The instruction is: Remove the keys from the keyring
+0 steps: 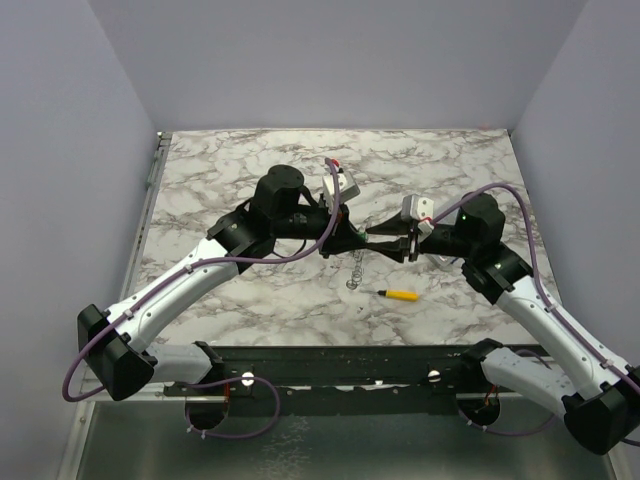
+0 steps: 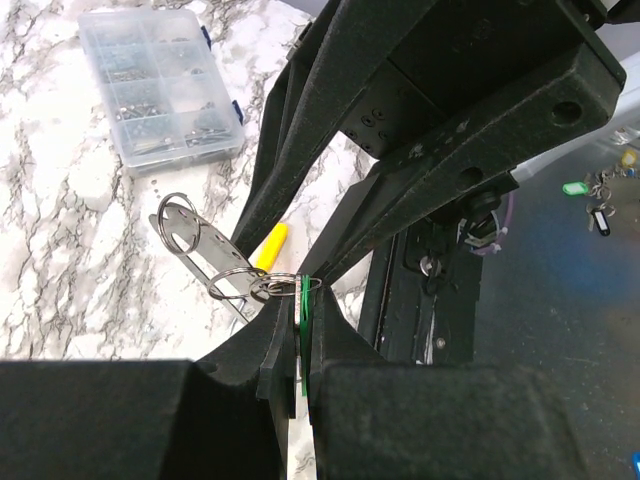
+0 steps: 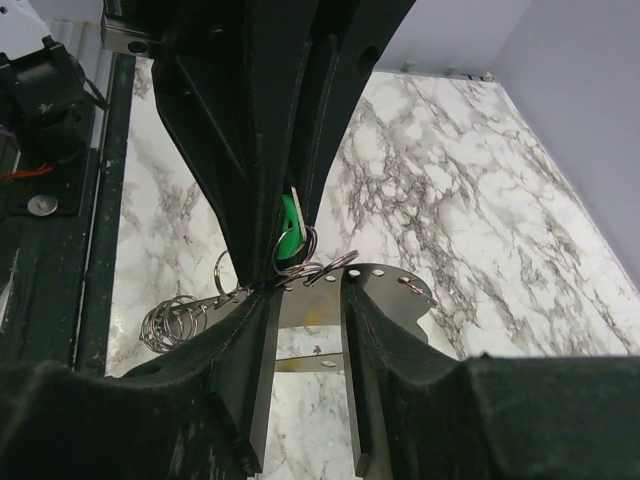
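— Where's the green key (image 2: 303, 305)?
— Clamped in your left tool (image 2: 300, 350). The keyring (image 2: 195, 240) hangs just beyond its tips.
— And your right tool (image 3: 305, 330)?
— Jaws apart, the keyring between them.

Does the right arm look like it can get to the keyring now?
Probably yes. The right tool sits right at the keyring, jaws apart, with its metal strip showing between them. The left tool holds the green key, and nothing seems to block the way.

The left hand (image 2: 303, 338) pinches the green key (image 2: 303, 300).
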Controlling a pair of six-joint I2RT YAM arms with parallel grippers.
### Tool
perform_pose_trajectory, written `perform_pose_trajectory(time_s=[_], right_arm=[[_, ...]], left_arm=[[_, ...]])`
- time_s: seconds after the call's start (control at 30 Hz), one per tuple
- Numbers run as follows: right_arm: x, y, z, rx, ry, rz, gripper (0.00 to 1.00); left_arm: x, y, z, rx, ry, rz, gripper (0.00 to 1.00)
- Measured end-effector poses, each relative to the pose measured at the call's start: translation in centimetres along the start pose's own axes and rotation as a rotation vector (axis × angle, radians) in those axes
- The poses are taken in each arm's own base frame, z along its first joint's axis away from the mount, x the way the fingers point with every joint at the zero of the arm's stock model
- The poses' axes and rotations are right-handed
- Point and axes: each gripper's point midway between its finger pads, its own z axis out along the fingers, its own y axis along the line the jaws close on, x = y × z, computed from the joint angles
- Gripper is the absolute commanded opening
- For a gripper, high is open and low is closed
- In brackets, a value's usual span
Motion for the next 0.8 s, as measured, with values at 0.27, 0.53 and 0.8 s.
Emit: perform_pose_trajectory(time_s=[0.27,0.53,0.8], right_arm=[[0.2,0.2,0.1,-0.005,0.003,0.005,0.49],[0.7,0.7,0.2,-0.021,0.007,-0.001,0.51],[2.6,2.5,0.3,-0.041,0.004,0.042,0.47]], left_arm=[[0.5,-0.4,0.0,0.009,0.021,-0.011,0.0],[0.5,-0.4,0.2,0.01,0.036,-0.026,0.0],[0.6,-0.1,0.2,-0.013,0.054,-0.074,0.0]])
